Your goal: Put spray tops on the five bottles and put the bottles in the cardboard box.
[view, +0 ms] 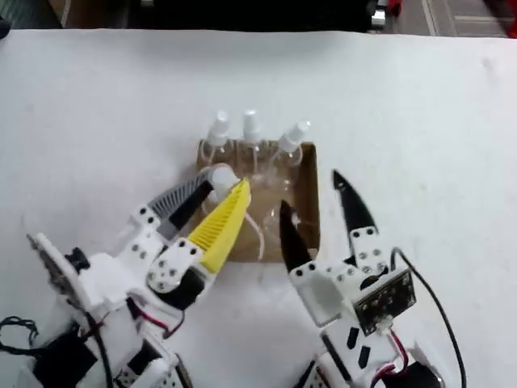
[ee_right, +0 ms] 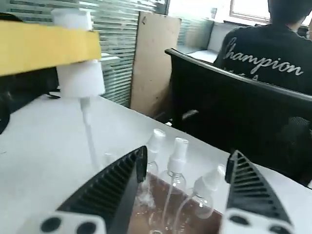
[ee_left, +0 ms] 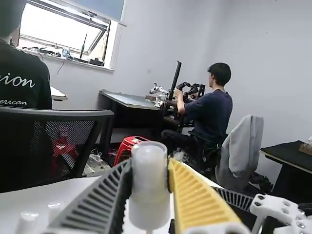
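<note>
Left gripper [view: 230,184]: clamped on a spray top [ee_left: 148,183] above the cardboard box's [view: 307,171] left part; its tube [ee_right: 90,136] hangs down, probably ready to enter a bottle neck.
Right gripper [view: 309,188]: spread wide, holding nothing, over the box's right side, likely waiting to steady a bottle.
Box contents: 3 capped bottles [view: 252,139] upright along its far wall.

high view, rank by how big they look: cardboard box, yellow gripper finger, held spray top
1. cardboard box
2. yellow finger
3. spray top
The finger is probably nearer the camera, so it may look oversized.
</note>
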Tool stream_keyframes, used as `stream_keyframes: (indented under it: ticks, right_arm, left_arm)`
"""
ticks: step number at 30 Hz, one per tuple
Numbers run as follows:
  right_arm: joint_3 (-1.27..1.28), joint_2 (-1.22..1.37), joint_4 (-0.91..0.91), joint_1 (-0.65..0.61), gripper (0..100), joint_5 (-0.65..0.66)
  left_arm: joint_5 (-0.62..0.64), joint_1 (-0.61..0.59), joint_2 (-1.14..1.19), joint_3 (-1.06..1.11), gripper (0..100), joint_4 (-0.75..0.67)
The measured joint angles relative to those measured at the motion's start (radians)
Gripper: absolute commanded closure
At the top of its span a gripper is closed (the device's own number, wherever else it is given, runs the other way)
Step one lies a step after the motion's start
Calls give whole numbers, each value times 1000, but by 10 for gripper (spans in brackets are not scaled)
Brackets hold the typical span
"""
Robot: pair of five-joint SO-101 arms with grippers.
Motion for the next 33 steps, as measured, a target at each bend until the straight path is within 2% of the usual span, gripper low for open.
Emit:
stream_keyframes:
  ticks: [6,16,27,33]
  right_arm:
    - [40,0,0,-66,754,0]
    - [117,0,0,-69,755,0]
    - [146,0,-52,-256,755,0]
    - [163,2,-54,-269,755,0]
  left_arm:
    - [0,0,0,-103,977,135]
    - [0,2,0,-107,977,152]
    - [0,0,0,-112,977,163]
    - [0,0,0,-112,977,163]
